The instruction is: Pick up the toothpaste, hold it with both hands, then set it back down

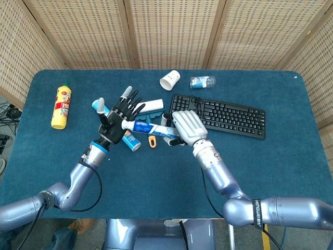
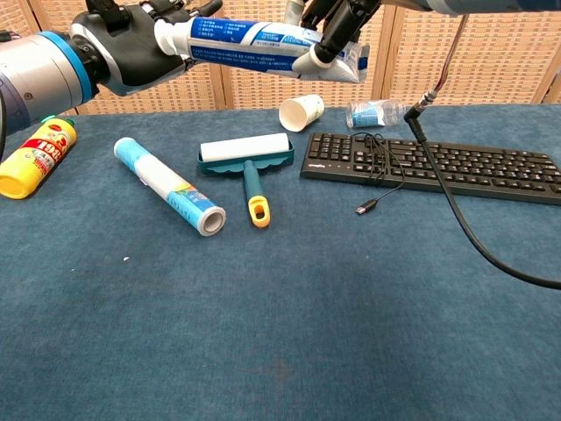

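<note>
The toothpaste (image 1: 146, 127) (image 2: 254, 39) is a white and blue tube, held level in the air above the table. My right hand (image 1: 186, 125) (image 2: 337, 22) grips its flat tail end. My left hand (image 1: 118, 119) (image 2: 131, 48) is at the cap end, and the cap rests against its palm. Its fingers (image 1: 130, 101) stand spread and extended behind the tube, not wrapped round it.
On the blue table (image 2: 289, 333) lie a yellow bottle (image 2: 35, 158), a blue and white cylinder (image 2: 169, 186), a lint roller (image 2: 248, 167), a paper cup (image 2: 301, 112), a crushed plastic bottle (image 2: 377, 113) and a black keyboard (image 2: 429, 162). A black cable (image 2: 465, 219) hangs over the keyboard.
</note>
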Controlling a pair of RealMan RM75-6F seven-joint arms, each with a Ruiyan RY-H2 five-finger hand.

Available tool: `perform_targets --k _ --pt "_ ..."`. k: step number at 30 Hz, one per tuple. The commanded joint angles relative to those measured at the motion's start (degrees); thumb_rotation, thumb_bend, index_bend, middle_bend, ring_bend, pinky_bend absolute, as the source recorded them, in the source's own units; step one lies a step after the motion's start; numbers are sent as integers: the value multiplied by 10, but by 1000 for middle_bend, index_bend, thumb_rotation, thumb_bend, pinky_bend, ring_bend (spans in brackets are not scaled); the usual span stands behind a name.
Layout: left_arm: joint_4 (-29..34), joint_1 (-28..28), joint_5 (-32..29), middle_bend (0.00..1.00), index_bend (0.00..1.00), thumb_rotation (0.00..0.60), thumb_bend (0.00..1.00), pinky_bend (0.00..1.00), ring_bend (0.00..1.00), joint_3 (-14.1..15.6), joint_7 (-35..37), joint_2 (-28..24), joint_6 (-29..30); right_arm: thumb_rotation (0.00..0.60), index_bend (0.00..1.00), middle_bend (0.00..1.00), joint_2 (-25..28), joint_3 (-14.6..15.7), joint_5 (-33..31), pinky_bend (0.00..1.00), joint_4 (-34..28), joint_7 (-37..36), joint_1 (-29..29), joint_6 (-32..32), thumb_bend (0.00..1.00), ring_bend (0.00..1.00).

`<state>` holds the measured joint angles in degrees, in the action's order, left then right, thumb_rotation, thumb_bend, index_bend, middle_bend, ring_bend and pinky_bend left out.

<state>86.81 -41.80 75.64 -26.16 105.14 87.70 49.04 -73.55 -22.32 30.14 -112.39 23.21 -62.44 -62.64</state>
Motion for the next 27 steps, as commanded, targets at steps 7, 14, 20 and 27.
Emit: perform_targets --k 7,14,20,27 --pt "2 -18 -12 0 0 218 0 0 0 15 -116 2 -12 600 714 669 -7 13 6 646 3 38 -9 -27 714 584" --pt "6 -35 -38 0 0 216 0 0 0 12 -197 10 -23 600 714 669 -14 24 16 646 3 70 -14 -45 714 584" --pt "15 -51 -76 0 0 209 0 0 0 0 -264 14 -36 600 714 669 -23 29 27 646 2 91 -19 -58 714 584" --pt "28 -65 -134 0 0 197 0 0 0 -12 -358 28 -34 600 714 669 -30 26 30 649 -1 109 -24 -69 713 584"
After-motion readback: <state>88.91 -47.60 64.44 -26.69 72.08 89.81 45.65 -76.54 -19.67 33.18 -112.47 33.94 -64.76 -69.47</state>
